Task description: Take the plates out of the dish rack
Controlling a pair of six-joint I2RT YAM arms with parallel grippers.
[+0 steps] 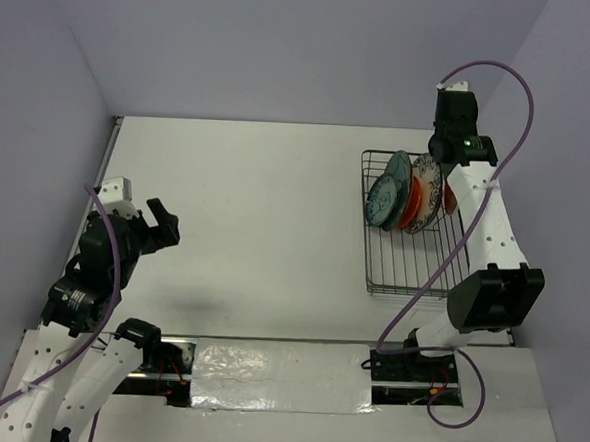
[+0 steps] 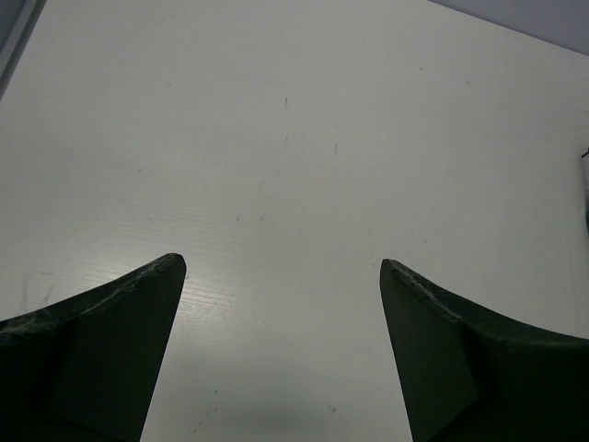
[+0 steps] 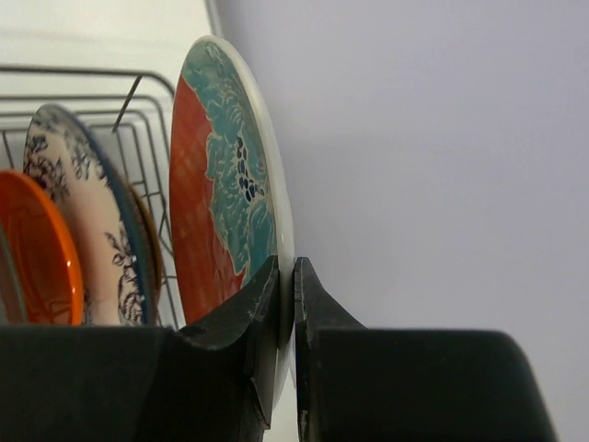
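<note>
Near left, your left gripper hung with its fingers spread wide over the table, well apart from everything, so no worries there. Farther out on the right, the dish rack held the plates upright in a tight row, and your right gripper had pinched the rim of the teal-and-red plate at the end of it. That bite looked thin and right on the edge, so I'd guess a fast or tilted lift could've let it swing, slip, or clip the floral plate just beside it.

Bright, even light; soft shadows.
</note>
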